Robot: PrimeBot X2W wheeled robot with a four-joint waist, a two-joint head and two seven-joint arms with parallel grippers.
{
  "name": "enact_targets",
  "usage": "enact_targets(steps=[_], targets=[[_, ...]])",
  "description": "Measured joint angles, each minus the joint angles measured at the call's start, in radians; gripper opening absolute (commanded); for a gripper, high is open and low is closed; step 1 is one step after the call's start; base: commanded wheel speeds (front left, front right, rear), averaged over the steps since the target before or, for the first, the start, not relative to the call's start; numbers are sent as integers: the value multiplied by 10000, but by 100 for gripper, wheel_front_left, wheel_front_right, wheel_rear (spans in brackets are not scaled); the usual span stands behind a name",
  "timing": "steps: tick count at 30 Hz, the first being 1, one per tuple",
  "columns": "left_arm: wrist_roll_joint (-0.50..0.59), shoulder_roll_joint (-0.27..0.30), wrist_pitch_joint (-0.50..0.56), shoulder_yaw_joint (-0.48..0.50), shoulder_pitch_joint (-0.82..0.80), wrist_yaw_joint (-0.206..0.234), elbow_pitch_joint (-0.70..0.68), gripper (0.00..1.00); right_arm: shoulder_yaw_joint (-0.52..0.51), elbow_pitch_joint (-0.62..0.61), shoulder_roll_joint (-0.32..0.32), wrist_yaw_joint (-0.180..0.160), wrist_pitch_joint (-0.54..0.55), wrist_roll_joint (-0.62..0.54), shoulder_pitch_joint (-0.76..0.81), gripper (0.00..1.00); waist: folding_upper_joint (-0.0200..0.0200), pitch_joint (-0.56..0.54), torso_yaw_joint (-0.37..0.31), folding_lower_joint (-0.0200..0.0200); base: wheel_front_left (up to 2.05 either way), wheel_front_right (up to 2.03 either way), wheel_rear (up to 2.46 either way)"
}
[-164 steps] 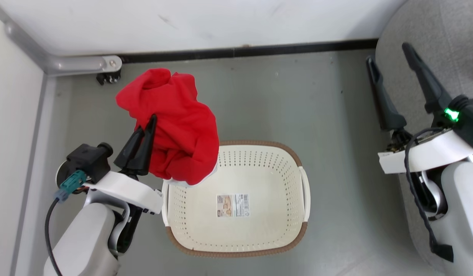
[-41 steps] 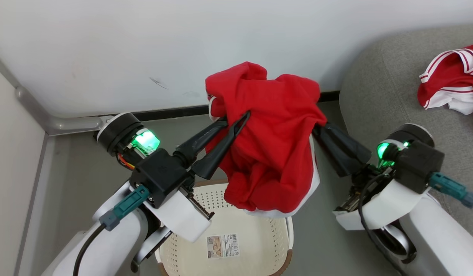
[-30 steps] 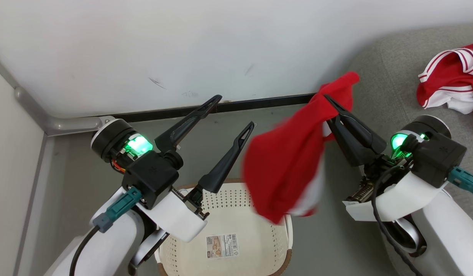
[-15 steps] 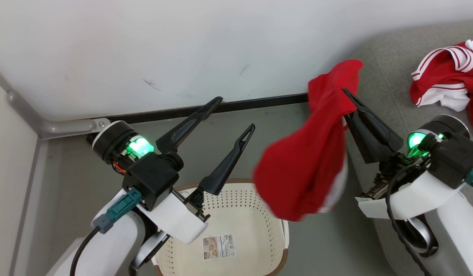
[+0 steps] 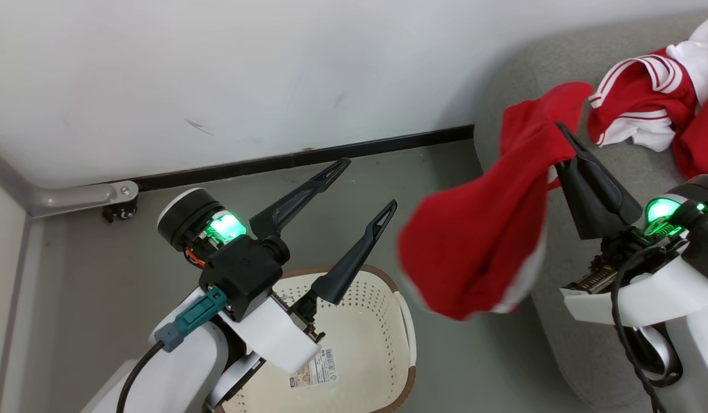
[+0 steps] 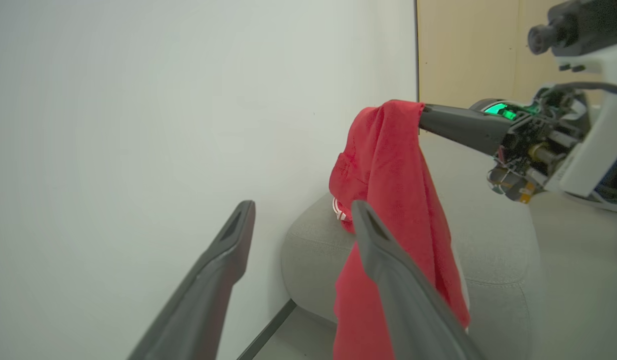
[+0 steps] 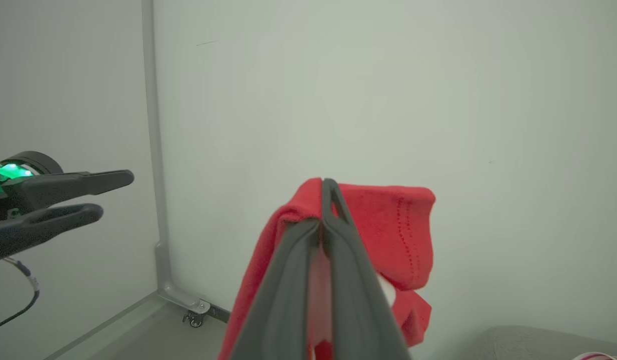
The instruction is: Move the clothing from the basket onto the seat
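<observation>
The right gripper [image 5: 565, 136] is clamped on a top fold of the plain red garment [image 5: 474, 252]. It holds the garment high, probably so the hanging length clears the basket [image 5: 401, 321] rim and the seat [image 5: 560, 327] edge it dangles beside. The left gripper [image 5: 368, 183] stands spread, gripping nothing, above the basket. The striped garment [image 5: 635, 109] lies on the seat near its wall-side edge. The basket's visible bottom carries just a paper label [image 5: 314, 367].

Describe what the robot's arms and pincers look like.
The left pincer and right pincer each have two long, tapering dark fingers, slotted near the tip. Behind each: black housing, glowing green light, white wrist bracket, pale grey forearm, black cable. The left arm also carries a teal plug.
</observation>
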Motion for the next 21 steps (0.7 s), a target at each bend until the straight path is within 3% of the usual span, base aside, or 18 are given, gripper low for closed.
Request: enact_targets(steps=[21], targets=[[-82, -19, 263, -303, -391, -178, 167, 100, -1003, -686, 280, 0, 0, -178, 464, 0, 0, 523, -1364, 0, 0, 0, 0]])
